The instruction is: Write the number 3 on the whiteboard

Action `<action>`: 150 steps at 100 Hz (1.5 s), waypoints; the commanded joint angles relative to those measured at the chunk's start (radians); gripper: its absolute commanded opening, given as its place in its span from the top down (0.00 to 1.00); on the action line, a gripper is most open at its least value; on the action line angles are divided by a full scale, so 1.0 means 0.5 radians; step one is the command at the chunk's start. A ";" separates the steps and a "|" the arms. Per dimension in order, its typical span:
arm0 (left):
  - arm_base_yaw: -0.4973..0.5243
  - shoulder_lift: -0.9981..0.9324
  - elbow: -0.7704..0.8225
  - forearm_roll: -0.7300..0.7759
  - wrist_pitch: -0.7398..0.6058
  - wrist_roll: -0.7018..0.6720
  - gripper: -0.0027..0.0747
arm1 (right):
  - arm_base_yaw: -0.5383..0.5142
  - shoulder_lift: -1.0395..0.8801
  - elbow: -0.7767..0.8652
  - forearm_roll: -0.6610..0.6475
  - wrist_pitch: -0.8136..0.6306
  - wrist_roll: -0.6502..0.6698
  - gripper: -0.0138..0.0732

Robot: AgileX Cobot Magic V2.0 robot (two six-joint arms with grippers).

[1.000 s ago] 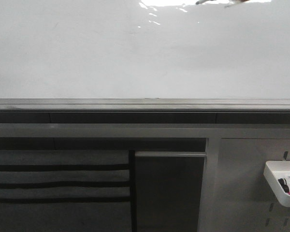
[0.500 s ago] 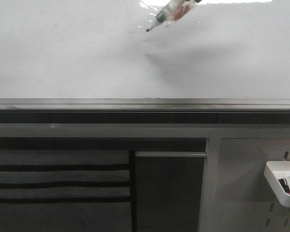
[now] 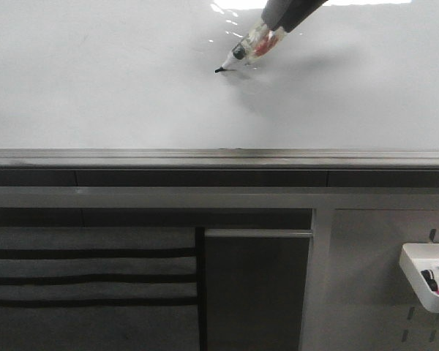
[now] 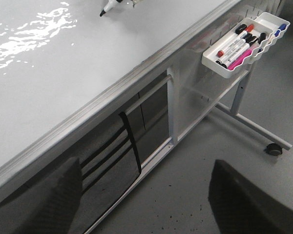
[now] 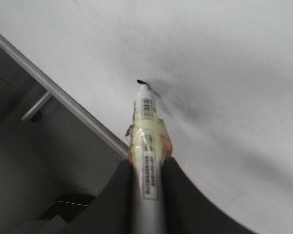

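The whiteboard [image 3: 117,80] fills the upper half of the front view, glossy and white with glare near its top edge, and its grey metal ledge [image 3: 219,158] runs along its lower side. No drawn stroke of the number 3 can be made out on it; only the marker's shadow lies on the surface.

The right gripper [image 5: 146,178] comes in from the top of the front view, its two dark fingers [image 3: 289,11] clamped on the barrel of a black marker [image 3: 247,47]. Compared with half a second ago the marker sits lower on the board and more of the gripper shows; a second ago only a sliver of it was at the top edge. The black tip [image 3: 219,70] now looks to be touching the board or just off it, in the upper middle.

Of the left gripper [image 4: 144,195] only two dark fingers [image 4: 49,200] show, set well apart with nothing between them, below the ledge.

A white tray [image 4: 234,68] hangs on the grey perforated panel [image 3: 366,278] to the right under the ledge. It holds several markers [image 4: 237,44] lying side by side, with red, black, pink and blue parts visible.
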 commanded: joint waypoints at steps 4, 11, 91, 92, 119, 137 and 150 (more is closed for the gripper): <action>-0.006 0.007 -0.054 -0.037 -0.127 -0.022 0.32 | -0.103 -0.121 -0.076 -0.067 -0.044 0.038 0.85; -0.006 0.007 -0.054 -0.037 -0.127 -0.022 0.32 | -0.112 -0.125 -0.057 -0.075 0.103 0.034 0.85; -0.006 0.007 -0.054 -0.037 -0.127 -0.022 0.32 | -0.026 -0.063 0.210 -0.033 -0.074 0.029 0.85; -0.006 0.007 -0.054 -0.037 -0.127 -0.022 0.32 | -0.011 -0.055 0.219 -0.025 -0.096 0.029 0.85; -0.006 0.007 -0.054 -0.037 -0.127 -0.022 0.32 | 0.127 0.041 0.056 -0.008 -0.286 0.029 0.85; -0.006 0.007 -0.054 -0.037 -0.127 -0.022 0.32 | 0.132 -0.215 0.243 0.221 -0.095 -0.332 0.85; -0.006 0.014 -0.054 -0.037 -0.127 -0.022 0.32 | 0.132 -0.477 0.489 0.343 -0.067 -0.507 0.85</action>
